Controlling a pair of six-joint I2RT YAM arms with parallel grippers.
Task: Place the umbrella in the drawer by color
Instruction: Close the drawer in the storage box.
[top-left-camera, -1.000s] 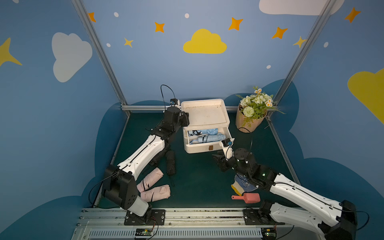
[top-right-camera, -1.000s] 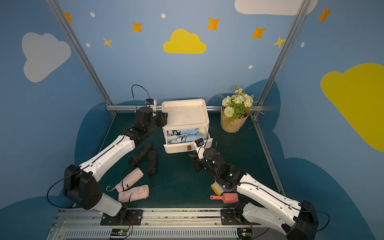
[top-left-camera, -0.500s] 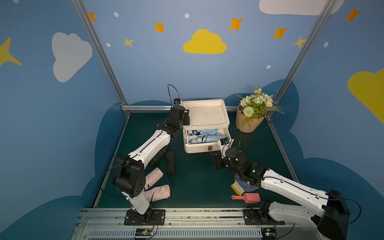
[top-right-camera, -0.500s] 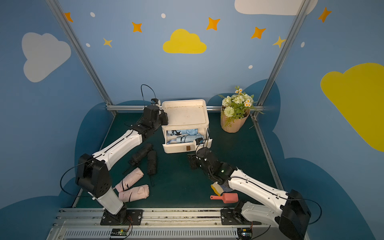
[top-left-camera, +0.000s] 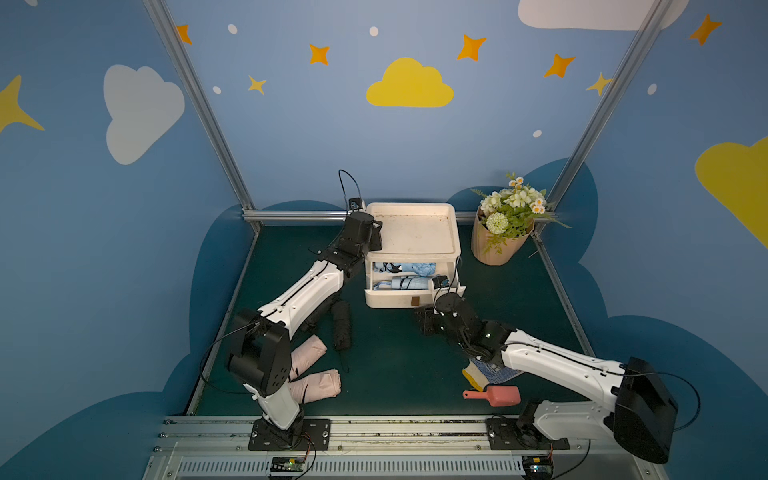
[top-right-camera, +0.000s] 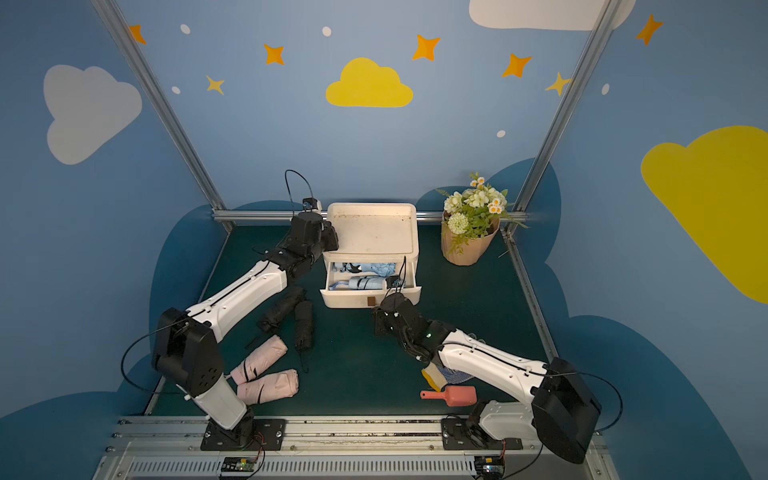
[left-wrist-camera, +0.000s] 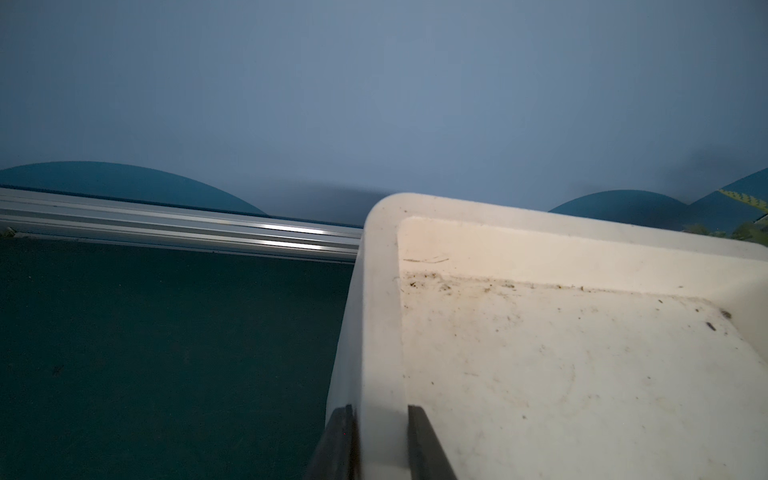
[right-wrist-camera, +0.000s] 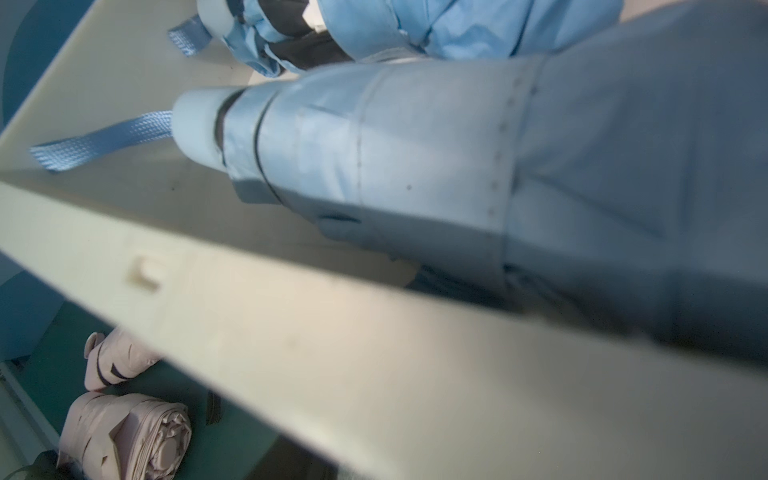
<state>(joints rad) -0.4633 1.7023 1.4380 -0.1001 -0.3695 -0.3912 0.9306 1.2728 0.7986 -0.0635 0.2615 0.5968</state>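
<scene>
Leftward toward the drawer (top-left-camera: 390, 299) front the right claw (top-left-camera: 424, 323) has crept in both top views; its opening cannot be told. Centre frame, two blue umbrellas (top-left-camera: 405, 283) lie inside the drawer. Black umbrellas (top-right-camera: 303, 318) and pink umbrellas (top-right-camera: 268, 386) wait lower left on the bench (top-right-camera: 357, 365).

Left wrist view: the left claw (left-wrist-camera: 380, 444) pinches the cabinet (left-wrist-camera: 374, 311) rim.

Right wrist view: a blue umbrella (right-wrist-camera: 457, 166) fills the upper right. It is light, slick fabric over a stiff core, likely best gripped mid-roll.

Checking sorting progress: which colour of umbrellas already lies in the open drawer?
The blue umbrellas, both inside the open drawer; the pink umbrellas and black umbrellas lie on the mat.
</scene>
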